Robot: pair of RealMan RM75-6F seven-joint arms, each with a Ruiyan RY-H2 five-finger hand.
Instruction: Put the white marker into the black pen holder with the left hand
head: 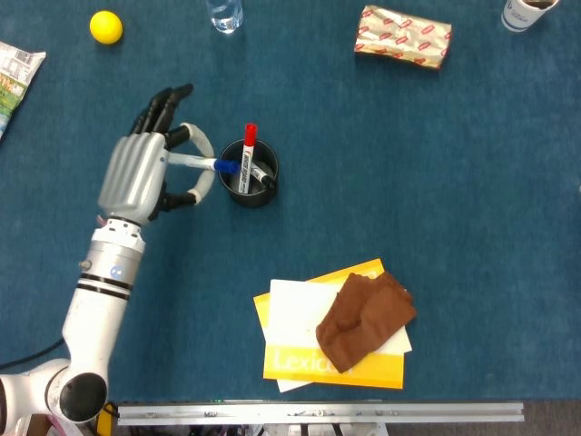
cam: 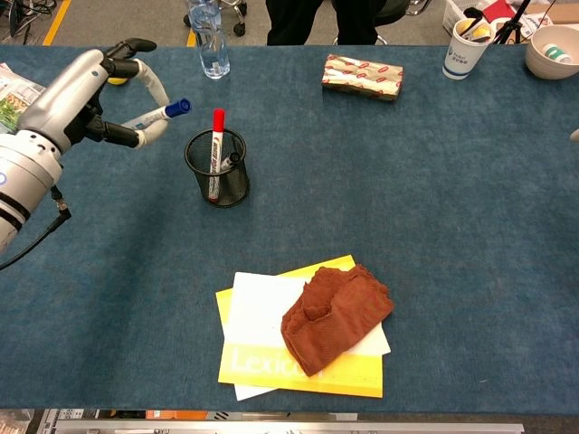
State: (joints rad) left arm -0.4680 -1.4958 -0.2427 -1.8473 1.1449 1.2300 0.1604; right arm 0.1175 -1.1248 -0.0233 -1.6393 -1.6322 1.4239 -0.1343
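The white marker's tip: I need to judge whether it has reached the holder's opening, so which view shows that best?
The head view looks straight down: the white marker, held by the left hand, has its blue cap lined up there with the black pen holder rim. The chest view shows the marker raised and tilted, up and left of the holder.
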